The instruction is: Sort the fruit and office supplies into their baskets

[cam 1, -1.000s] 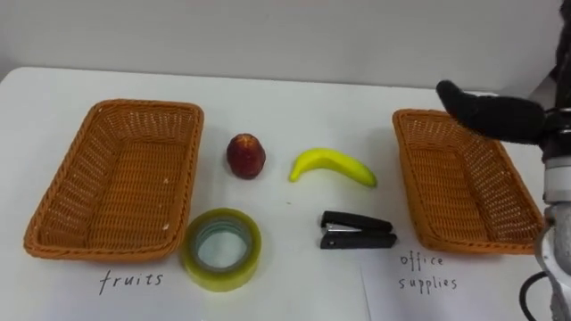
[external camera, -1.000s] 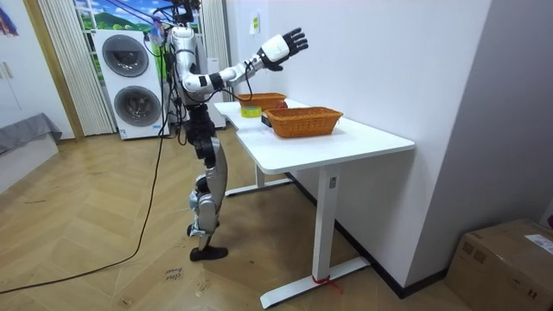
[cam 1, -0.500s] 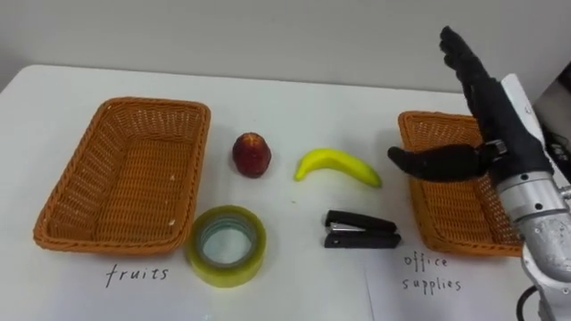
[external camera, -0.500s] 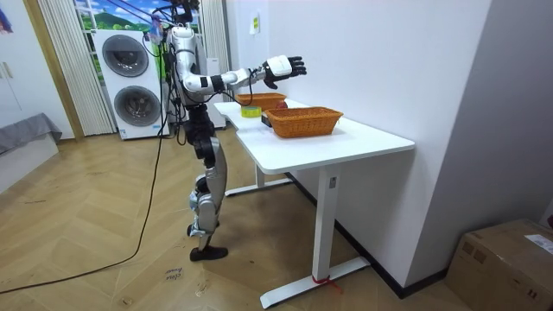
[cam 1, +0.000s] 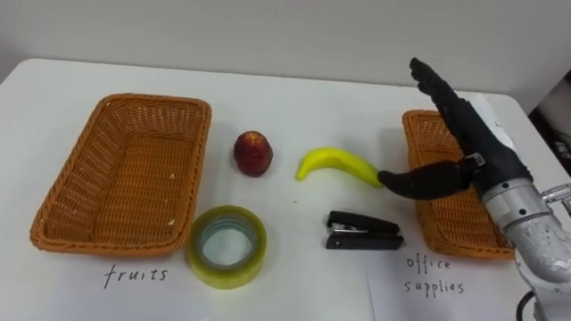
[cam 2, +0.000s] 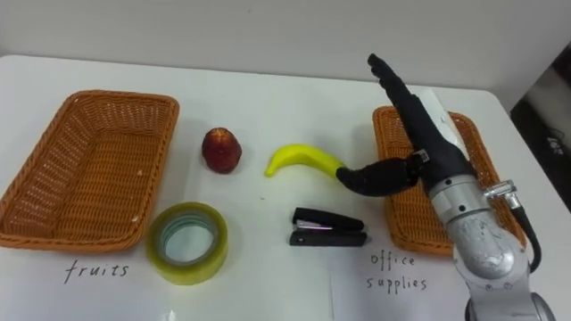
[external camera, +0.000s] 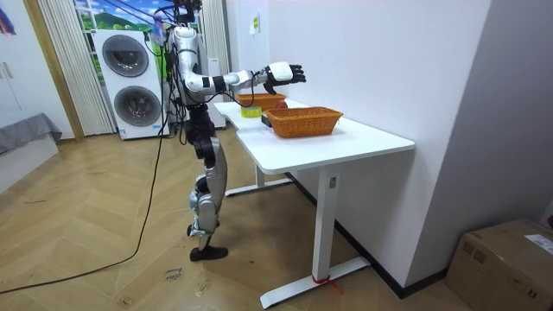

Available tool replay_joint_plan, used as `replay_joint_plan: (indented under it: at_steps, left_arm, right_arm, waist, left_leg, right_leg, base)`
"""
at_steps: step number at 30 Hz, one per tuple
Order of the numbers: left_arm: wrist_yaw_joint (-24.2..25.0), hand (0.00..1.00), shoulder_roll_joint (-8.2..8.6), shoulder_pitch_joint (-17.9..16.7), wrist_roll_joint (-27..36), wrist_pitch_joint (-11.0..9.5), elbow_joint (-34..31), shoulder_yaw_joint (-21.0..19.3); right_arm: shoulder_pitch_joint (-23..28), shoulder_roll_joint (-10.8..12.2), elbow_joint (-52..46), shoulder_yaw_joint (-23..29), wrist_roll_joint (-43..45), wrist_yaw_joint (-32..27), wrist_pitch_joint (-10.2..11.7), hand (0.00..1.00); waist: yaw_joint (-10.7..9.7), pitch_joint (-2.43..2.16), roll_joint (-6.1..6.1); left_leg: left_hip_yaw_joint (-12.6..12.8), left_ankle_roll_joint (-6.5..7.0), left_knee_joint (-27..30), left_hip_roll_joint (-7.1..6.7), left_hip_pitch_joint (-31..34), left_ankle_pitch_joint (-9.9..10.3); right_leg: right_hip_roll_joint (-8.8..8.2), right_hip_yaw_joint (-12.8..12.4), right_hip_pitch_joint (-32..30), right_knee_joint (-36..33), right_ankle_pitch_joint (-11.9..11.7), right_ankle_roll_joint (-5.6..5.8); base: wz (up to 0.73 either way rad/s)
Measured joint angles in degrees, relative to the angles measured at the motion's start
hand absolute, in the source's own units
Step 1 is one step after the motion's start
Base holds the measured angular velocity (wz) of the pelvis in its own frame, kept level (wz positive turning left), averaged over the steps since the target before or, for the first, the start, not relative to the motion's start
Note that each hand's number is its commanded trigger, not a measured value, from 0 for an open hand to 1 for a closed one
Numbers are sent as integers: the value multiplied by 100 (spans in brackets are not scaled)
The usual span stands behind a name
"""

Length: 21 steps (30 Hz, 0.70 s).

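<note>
On the white table lie a red apple point(cam 1: 252, 152), a yellow banana point(cam 1: 335, 164), a black stapler point(cam 1: 361, 231) and a roll of yellowish tape point(cam 1: 225, 246). A wicker basket point(cam 1: 62, 214) marked fruits stands at the left with nothing in it. Another wicker basket point(cam 1: 442, 234), marked office supplies, stands at the right. My right hand point(cam 1: 459, 143) hovers open above the right basket's near-left part, fingers straight, thumb reaching toward the banana's right end. It holds nothing. In the room view I stand at the table's long front side with the right hand point(external camera: 283, 73) stretched over it.
Paper labels with handwriting lie at the front edge under each basket point(cam 1: 134, 275) point(cam 1: 429, 273). A wall runs behind the table. In the room view, washing machines point(external camera: 130, 82) stand behind me and the floor is wooden.
My right hand has come down and moved left, from high over the right basket to just above its left rim, close to the banana. The objects have stayed put.
</note>
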<state>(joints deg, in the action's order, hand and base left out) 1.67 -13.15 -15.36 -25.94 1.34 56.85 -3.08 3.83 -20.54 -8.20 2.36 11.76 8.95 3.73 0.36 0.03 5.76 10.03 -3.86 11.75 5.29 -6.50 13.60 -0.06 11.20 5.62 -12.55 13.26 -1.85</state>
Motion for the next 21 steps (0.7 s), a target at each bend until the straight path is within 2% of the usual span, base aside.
replay_joint_plan:
  at_steps: [13, 17, 21]
  left_arm:
    - [-53, 0, -30, 16, 1, 0, 55, 0]
    - [-114, 0, -33, 5, -4, 1, 54, 2]
    - [-121, 0, -47, 19, -3, 4, 34, 44]
  right_arm:
    - [65, 0, 83, -7, 468, 209, -11, 0]
    - [217, 1, 128, -275, 710, 330, -23, 0]
    - [307, 1, 127, -495, 736, 503, -127, 0]
  waist:
    - [28, -1, -65]
    - [81, -1, -70]
    - [151, -1, -66]
  left_leg:
    - [0, 1, 107, -2, 79, 0]
    - [1, 2, 100, -3, 82, 0]
    - [-1, 2, 90, -4, 91, 0]
  right_leg:
    - [-15, 14, -62, 3, -8, -6]
    - [-12, 14, -56, 8, -8, -6]
    - [-9, 21, -36, 72, -21, 2]
  base:
    - [0]
    - [0]
    - [0]
